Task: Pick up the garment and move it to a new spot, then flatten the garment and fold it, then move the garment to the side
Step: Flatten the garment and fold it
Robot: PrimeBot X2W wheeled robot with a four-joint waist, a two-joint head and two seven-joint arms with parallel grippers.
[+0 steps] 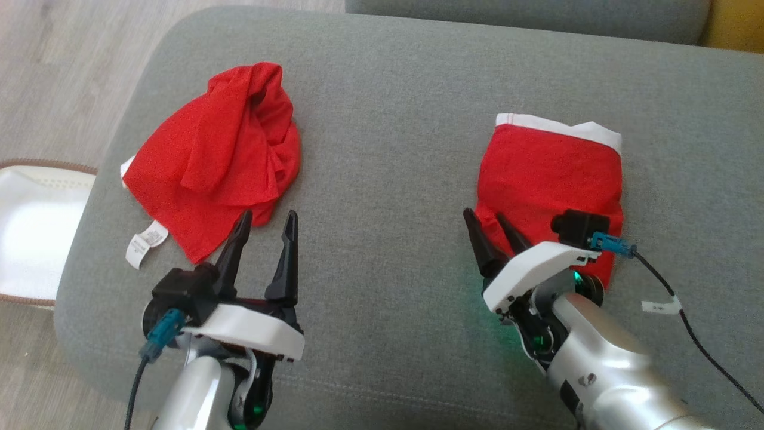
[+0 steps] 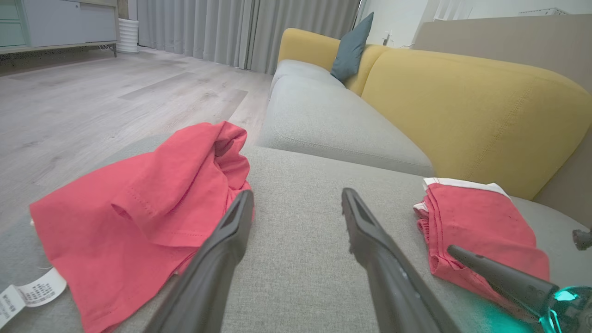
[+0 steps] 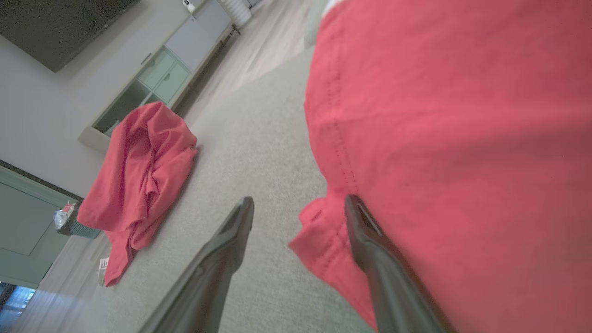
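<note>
A folded red garment (image 1: 549,179) with a white waistband lies flat on the right of the grey cushion (image 1: 388,149). My right gripper (image 1: 484,216) stands open at its near left corner. In the right wrist view the gripper (image 3: 299,203) has one finger lying over that corner of the garment (image 3: 439,138), with nothing clamped. A second, crumpled red garment (image 1: 215,155) with a white label (image 1: 146,242) lies on the left. My left gripper (image 1: 268,216) is open just in front of it, holding nothing. The left wrist view shows the left gripper (image 2: 298,194), the crumpled garment (image 2: 152,203) and the folded garment (image 2: 476,222).
A white bag with a brown rim (image 1: 30,233) sits on the wooden floor off the cushion's left edge. Beyond the cushion are a grey sofa seat (image 2: 333,120), its yellow back (image 2: 462,106) and a teal pillow (image 2: 351,48). A black cable (image 1: 686,316) trails from my right wrist.
</note>
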